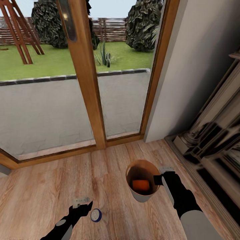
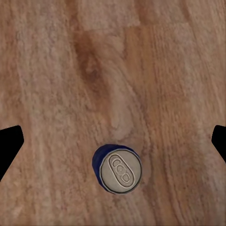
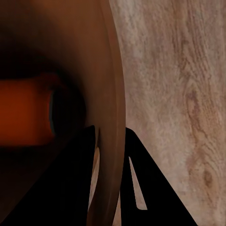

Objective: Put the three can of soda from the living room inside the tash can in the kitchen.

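The blue can stands upright on the floor just beside the spread, empty left gripper; the right gripper pinches the bin rim.

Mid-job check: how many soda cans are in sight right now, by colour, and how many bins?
Orange soda can, lying inside the trash can: 1
Blue soda can, upright on the wood floor beside the left hand: 1
Trash can, its rim pinched by the right hand: 1
Total: 3 things, 2 of them cans.
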`<state>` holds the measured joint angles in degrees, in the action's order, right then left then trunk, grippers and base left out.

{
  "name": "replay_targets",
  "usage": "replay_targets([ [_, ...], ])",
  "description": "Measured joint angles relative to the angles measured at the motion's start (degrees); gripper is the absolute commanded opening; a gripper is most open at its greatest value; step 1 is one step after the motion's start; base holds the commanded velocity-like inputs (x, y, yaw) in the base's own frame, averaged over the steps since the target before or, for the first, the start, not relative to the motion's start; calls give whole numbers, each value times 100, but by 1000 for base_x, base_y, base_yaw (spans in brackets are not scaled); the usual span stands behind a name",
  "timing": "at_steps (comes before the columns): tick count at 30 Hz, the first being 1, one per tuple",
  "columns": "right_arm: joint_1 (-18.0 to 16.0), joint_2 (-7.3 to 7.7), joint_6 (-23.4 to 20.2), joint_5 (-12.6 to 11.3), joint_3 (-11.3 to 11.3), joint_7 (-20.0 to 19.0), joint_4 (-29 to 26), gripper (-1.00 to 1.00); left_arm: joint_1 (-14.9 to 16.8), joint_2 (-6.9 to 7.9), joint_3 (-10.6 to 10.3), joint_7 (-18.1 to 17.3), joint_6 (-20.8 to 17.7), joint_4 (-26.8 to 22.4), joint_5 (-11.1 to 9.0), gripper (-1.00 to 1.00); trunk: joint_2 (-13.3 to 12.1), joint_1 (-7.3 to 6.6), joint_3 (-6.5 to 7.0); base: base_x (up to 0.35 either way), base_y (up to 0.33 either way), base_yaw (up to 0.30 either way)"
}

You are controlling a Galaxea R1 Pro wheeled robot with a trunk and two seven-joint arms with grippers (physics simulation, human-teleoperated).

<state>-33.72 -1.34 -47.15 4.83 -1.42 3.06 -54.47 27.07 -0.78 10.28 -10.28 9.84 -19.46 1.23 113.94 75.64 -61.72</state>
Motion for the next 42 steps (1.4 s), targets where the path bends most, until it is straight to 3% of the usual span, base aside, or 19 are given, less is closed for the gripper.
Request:
replay_targets([
  [4,0,-2,-1,13,-1,1,0,-100,1,1,0,0,0,2,0,100,160,88,-109,0,0,0],
  [9,-1,1,0,6,-10,0,-1,-100,0,3,0,0,0,-1,0,100,162,88,-152,0,0,0],
  [15,-1,2,4,-34,-15,-5,-1,-100,0,5,-5,0,0,-1,0,100,162,88,-166,137,-121,0],
  [20,-2,3,-2,65,-18,7,-2,-100,0,6,-2,0,0,-1,0,100,162,88,-167,180,-166,0],
  [42,-1,3,8,11,-16,0,-1,-100,0,2,0,0,0,-1,0,100,162,88,-257,7,-7,0],
])
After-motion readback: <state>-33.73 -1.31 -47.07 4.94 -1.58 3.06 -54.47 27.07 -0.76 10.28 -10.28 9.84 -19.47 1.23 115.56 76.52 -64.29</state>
